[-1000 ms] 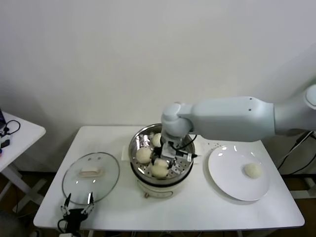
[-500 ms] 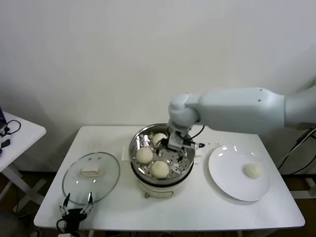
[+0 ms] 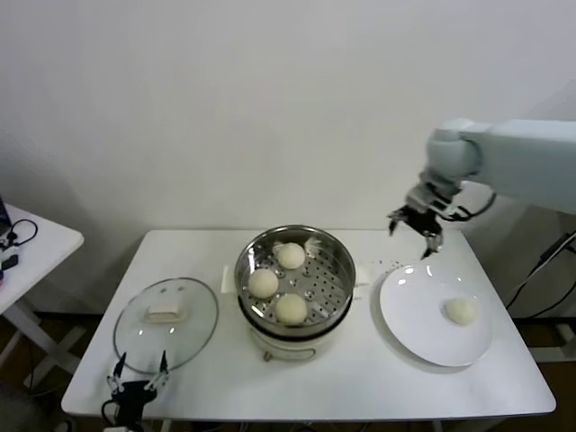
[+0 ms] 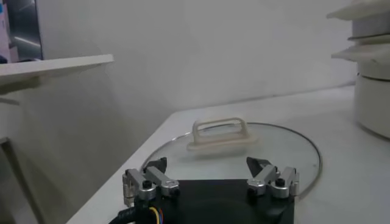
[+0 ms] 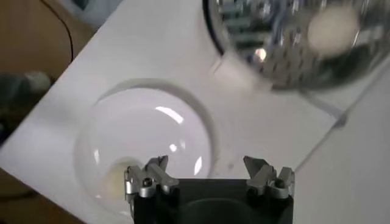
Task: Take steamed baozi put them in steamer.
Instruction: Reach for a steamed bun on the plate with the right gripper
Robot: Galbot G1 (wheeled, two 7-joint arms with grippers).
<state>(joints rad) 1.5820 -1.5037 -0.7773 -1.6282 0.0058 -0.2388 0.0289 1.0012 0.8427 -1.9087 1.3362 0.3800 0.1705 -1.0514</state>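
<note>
- White table (image 3: 306,382): carries every item, with the steamer at its middle, so both arms can reach the work.
- Right arm (image 3: 531,162): raised above the table's far right side, between steamer and plate; this suggests it is on its way to the last bun.
- Steamer (image 3: 340,274): shiny perforated basket on a cream cooker base, uncovered so buns can be lowered in from above.
- White plate (image 3: 409,306): lies just right of the steamer and serves as the source dish.
- Glass lid (image 3: 193,328): lies flat, left of the steamer, cream handle up, out of the loading path.
- Steamed baozi: three sit apart on the basket floor (image 3: 290,256), (image 3: 262,283), (image 3: 291,308); the fourth (image 3: 461,310) rests on the plate's right half, not yet moved.
- Right gripper (image 3: 415,227): hangs above the plate's far edge, fingers spread wide and empty, ready to take a bun.
- Left gripper (image 3: 139,376): parked low at the table's near-left edge, beside the lid, fingers spread, holding nothing.
</note>
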